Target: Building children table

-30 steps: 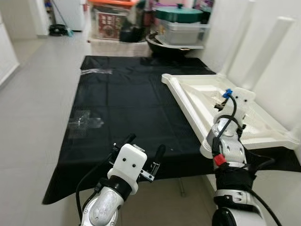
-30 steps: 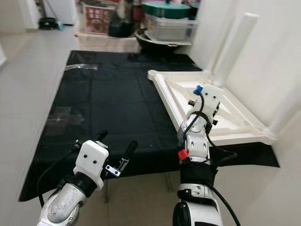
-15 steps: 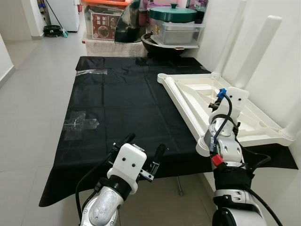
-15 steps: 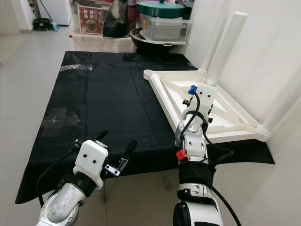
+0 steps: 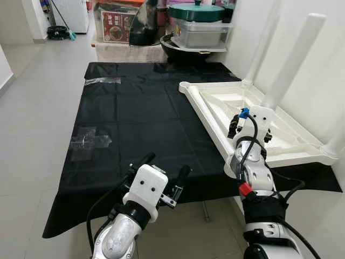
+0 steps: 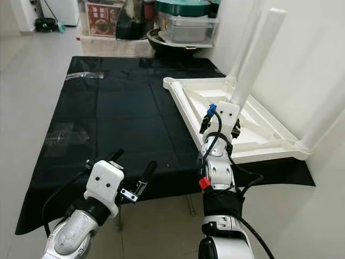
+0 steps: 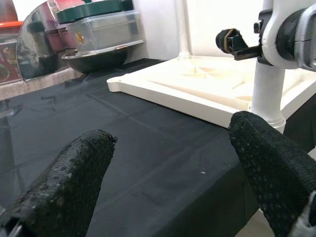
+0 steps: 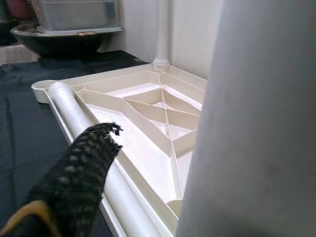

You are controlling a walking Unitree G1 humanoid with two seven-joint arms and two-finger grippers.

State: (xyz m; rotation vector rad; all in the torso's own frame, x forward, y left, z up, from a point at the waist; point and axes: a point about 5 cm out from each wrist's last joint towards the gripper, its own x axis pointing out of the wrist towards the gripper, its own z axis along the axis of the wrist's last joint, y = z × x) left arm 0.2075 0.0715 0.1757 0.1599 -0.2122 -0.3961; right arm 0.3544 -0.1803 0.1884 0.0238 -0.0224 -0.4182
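**Leg at the near corner of the upturned table**

Black cloth covers the raised work table, with the white children's tabletop point(image 5: 253, 121) lying upside down on its far right side. The right gripper point(image 5: 249, 129) reaches over the near edge; a white table leg point(image 8: 261, 123) stands right beside its one visible finger, and whether it is gripped I cannot tell. Left gripper point(image 5: 161, 175) hovers well apart, wide open, empty. Keep the leg upright while seating it.
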